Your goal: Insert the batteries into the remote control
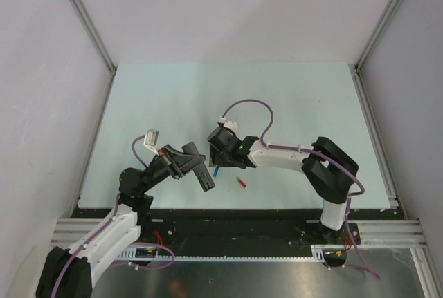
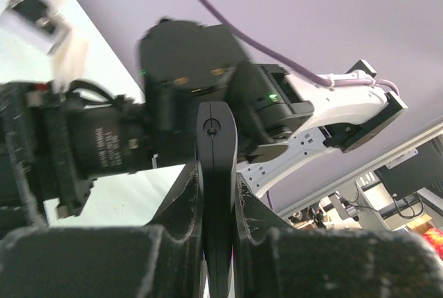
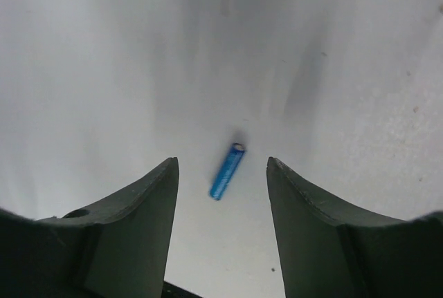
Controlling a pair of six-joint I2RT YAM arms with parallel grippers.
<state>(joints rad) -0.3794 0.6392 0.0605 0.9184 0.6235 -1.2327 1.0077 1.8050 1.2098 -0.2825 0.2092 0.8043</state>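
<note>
My left gripper [image 1: 189, 162] is shut on the remote control [image 1: 205, 181], a slim black bar held off the table. In the left wrist view the remote [image 2: 217, 139] stands edge-on, clamped between the jaws of the left gripper [image 2: 218, 184]. My right gripper [image 1: 220, 151] points down, open and empty, just above the blue battery [image 1: 216, 171]. In the right wrist view the blue battery [image 3: 227, 171] lies on the table between the spread fingers of the right gripper [image 3: 221, 162], touching neither. A red-orange battery [image 1: 241, 182] lies to its right. No other batteries show.
The pale green table [image 1: 291, 104] is walled by white panels with metal rails on the left, back and right. The black base rail [image 1: 228, 218] runs along the near edge. The two grippers are close together near the front middle.
</note>
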